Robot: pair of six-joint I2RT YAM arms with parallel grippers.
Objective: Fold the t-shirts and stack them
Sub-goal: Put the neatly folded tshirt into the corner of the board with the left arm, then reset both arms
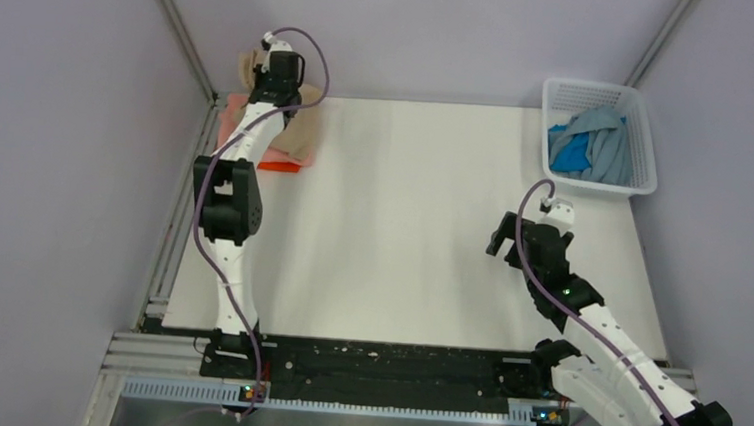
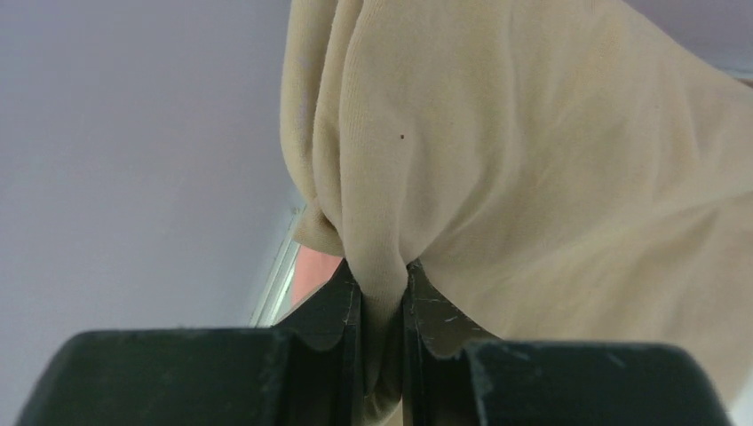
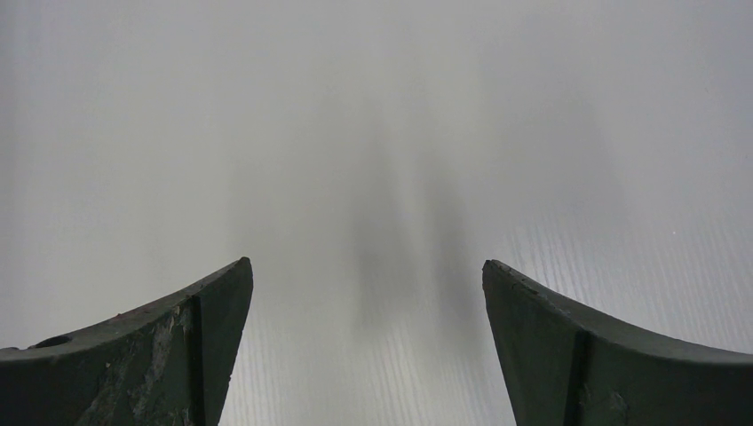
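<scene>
Slippage threatens, since the left pincer (image 2: 384, 275) clamps only a thin bunched fold of the tan t-shirt (image 2: 533, 160), whose bulk drapes beyond its tips over the salmon pink t-shirt (image 1: 229, 122), while the right pincer (image 3: 366, 263) gapes empty above the tabletop (image 3: 373, 106).

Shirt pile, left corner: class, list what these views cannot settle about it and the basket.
- Top view: the left arm covers much of the tan t-shirt and salmon t-shirt beneath.
- Left wrist view: that shirt fills most of the frame.
- Basket: bunched blue shirts; count unclear.
</scene>
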